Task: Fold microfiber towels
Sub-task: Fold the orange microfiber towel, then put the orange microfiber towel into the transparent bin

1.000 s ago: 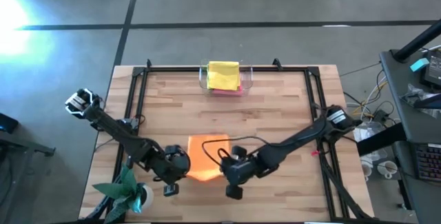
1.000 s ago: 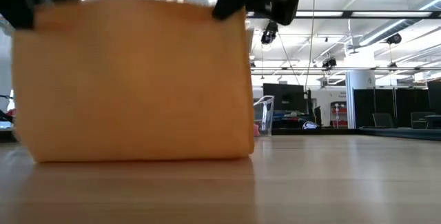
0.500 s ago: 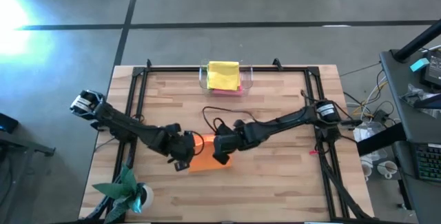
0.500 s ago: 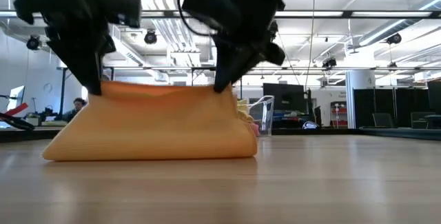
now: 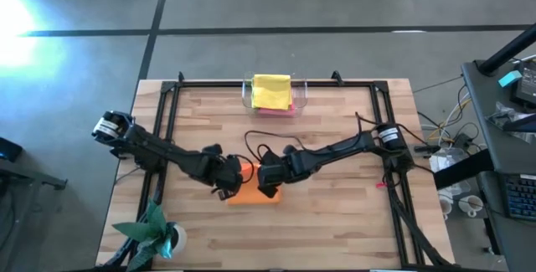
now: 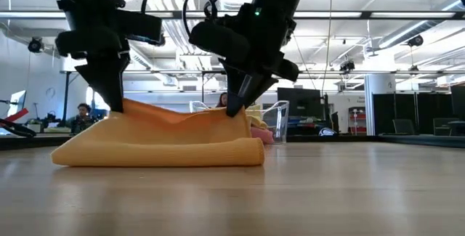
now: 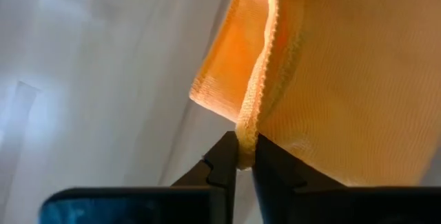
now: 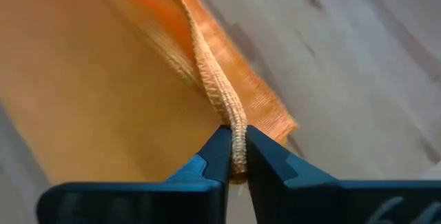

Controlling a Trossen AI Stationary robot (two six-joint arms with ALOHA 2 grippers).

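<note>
An orange microfiber towel [image 5: 254, 192] lies doubled on the table's middle, its fold [image 6: 251, 151] resting on the wood. My left gripper [image 5: 224, 182] and my right gripper [image 5: 266, 180] are each shut on the towel's upper layer, which they hold a little above the lower one [image 6: 156, 152]. The left stands at the towel's left end [image 6: 116, 105], the right at its right end [image 6: 234, 109]. A yellow towel [image 5: 271, 90] lies on a pink one [image 5: 276, 112] in the clear tray. The lime green towels are out of view. My left gripper pinches the towel's hemmed edge [image 7: 249, 126] between its two fingers, near a corner [image 7: 201, 93]. The fingers come from above, pointing down. The held edge is raised; the rest of the towel lies slack on the table. My right gripper pinches the towel's hemmed edge [image 8: 234, 129] between its two fingers, beside a corner [image 8: 286, 124]. The fingers come from above, slanting down. The held edge is raised a little and the cloth below sags onto the lower layer.
The clear plastic tray [image 5: 303, 94] stands at the middle of the far edge. A green plant [image 5: 155, 230] stands at the near left corner. Black frame rails [image 5: 167, 113] run along the table's left, right and far sides. People and desks show in the room behind [image 6: 83, 111].
Both grippers have carried the towel's held edge from near the table's near edge toward the far edge and down. The towel, which hung upright below them, has folded over onto itself and now lies low on the table.
</note>
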